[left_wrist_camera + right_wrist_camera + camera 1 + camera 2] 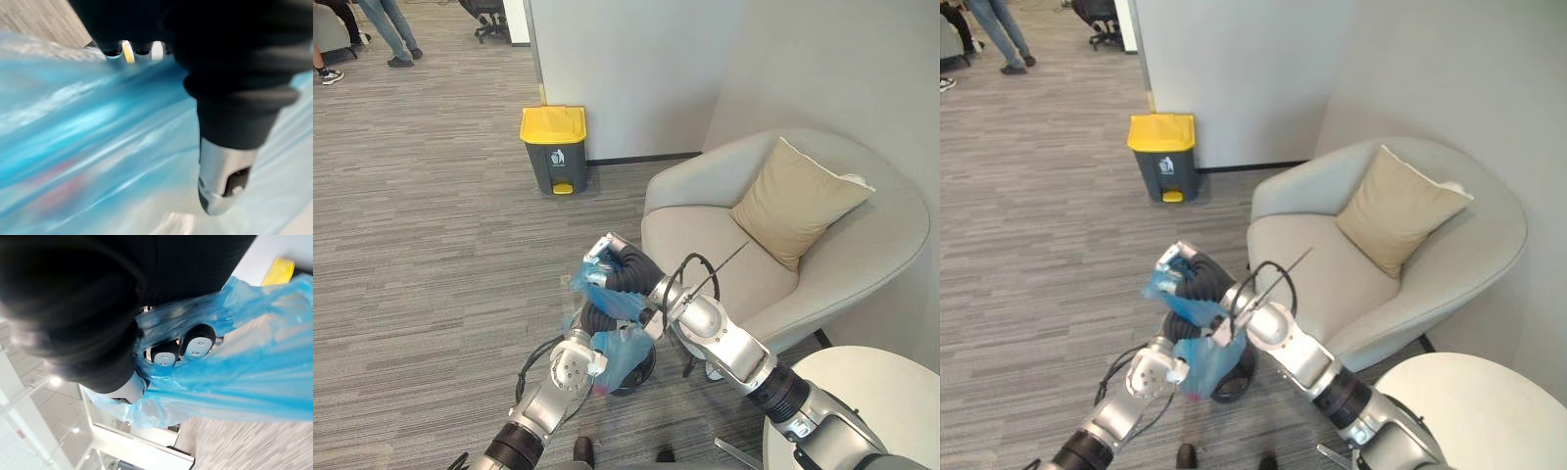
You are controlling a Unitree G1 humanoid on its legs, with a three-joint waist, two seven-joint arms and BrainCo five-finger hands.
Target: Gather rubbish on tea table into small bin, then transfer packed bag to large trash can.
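A blue plastic bag (607, 299) hangs over the small black bin (641, 377) on the carpet in front of the armchair. My right hand (619, 264) is shut on the bag's gathered top, its dark-tipped fingers (195, 340) curled into the plastic (254, 362). My left hand (570, 364) is open against the bag's lower bulge just beside the bin. In its wrist view the plastic (98, 127) lies against the palm and the thumb (225, 181) sticks out. The large grey trash can with a yellow lid (554, 147) stands against the wall, some way ahead and to the left.
A beige armchair (705, 235) with a tan pillow (798, 201) stands to the right of the bin. A white round table (871, 401) sits at the lower right. Open carpet lies between me and the trash can. People's legs (391, 29) show far off at the upper left.
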